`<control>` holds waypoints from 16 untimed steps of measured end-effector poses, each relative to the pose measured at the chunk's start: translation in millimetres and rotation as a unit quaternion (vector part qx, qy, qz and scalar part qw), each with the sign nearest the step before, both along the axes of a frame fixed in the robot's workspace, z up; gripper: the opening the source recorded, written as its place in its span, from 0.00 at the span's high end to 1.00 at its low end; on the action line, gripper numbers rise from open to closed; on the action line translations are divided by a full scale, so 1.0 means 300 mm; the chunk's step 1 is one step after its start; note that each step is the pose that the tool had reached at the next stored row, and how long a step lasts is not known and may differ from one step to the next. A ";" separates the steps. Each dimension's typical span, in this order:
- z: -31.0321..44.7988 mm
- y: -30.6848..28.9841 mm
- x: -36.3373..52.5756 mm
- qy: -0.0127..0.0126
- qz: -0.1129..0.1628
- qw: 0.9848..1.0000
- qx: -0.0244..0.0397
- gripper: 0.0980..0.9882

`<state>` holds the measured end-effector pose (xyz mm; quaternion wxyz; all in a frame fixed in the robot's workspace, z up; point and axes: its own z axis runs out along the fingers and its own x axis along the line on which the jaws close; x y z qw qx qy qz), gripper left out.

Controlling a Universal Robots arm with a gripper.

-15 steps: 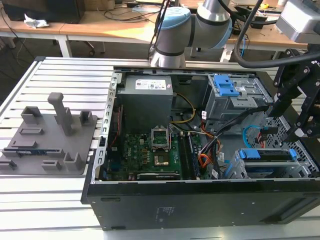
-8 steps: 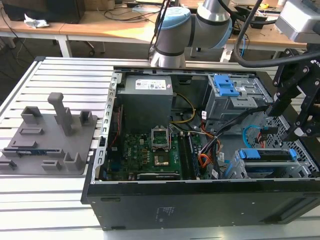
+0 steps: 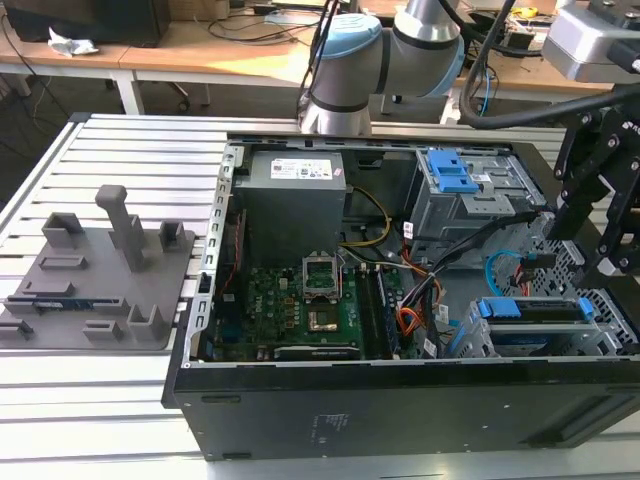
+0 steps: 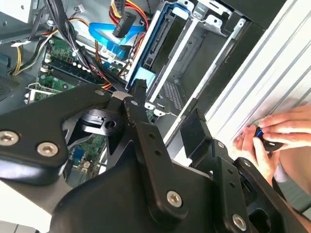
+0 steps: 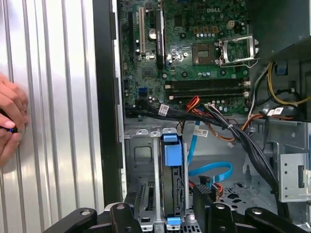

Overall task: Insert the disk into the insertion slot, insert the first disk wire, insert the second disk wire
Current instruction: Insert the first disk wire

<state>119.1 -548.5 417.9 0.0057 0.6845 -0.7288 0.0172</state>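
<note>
The disk (image 3: 530, 309), silver in a bright blue frame, sits inside the grey insertion slot (image 3: 470, 338) at the case's corner on the exterior view's right. Both wrist views show the disk (image 5: 172, 160) (image 4: 156, 46) seated in the bay (image 5: 142, 158). The light blue second disk wire (image 5: 214, 170) (image 4: 104, 39) (image 3: 495, 265) loops beside the bay, its dark plug (image 4: 124, 23) hanging loose. The red-orange first disk wire (image 5: 216, 187) lies next to it. My gripper (image 3: 585, 245) (image 4: 166, 104) (image 5: 163, 208) hovers above the bay, open and holding nothing.
A person's hand (image 4: 274, 133) (image 5: 8, 121) rests on the ribbed table beside the case, pinching a small dark object. A thick orange-and-black wire bundle (image 3: 405, 320) crosses near the motherboard (image 3: 300, 305). A taller cage with a blue latch (image 3: 450, 175) stands behind. A grey fixture (image 3: 100, 270) sits at the exterior view's left.
</note>
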 end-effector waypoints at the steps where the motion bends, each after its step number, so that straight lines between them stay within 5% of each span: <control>1: -0.001 0.003 -0.003 0.000 -0.001 1.000 -0.003 0.48; 2: -0.001 0.022 -0.003 0.000 -0.001 1.000 -0.008 0.48; 7: -0.001 0.116 0.003 0.000 -0.001 1.000 -0.011 0.48; 9: -0.003 0.142 0.007 0.000 -0.001 1.000 -0.018 0.48; 11: -0.004 0.154 0.016 0.000 -0.001 0.999 -0.035 0.48; 16: -0.004 0.163 0.042 0.001 -0.001 0.996 -0.093 0.48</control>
